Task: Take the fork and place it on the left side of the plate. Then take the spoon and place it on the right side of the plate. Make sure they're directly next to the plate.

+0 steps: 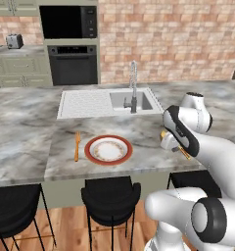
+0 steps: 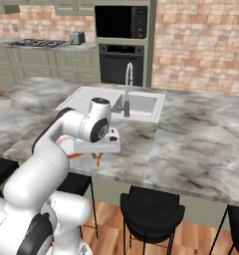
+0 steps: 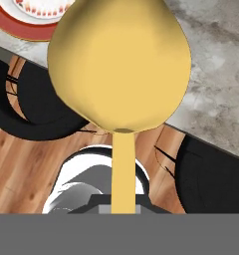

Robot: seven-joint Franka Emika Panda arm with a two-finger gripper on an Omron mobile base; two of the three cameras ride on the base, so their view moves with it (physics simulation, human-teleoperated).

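Observation:
The orange fork (image 1: 77, 146) lies on the marble counter just left of the plate (image 1: 108, 149), parallel to the plate's left rim. The plate has a cream centre and a red-brown rim (image 3: 22, 27). My gripper (image 1: 171, 143) hovers right of the plate near the counter's front edge, shut on the orange-yellow spoon (image 3: 119, 64). In the hand view the spoon's bowl looms close, with its handle running down between my fingers. The spoon's end (image 2: 97, 161) pokes out below the hand (image 2: 97, 145). My forearm hides most of the grip in the left base view.
A sink with a tall faucet (image 1: 133, 88) and a white draining board (image 1: 85, 103) sit behind the plate. Black stools (image 1: 111, 196) stand under the counter's front edge (image 1: 90, 177). An oven and a microwave stand against the brick back wall.

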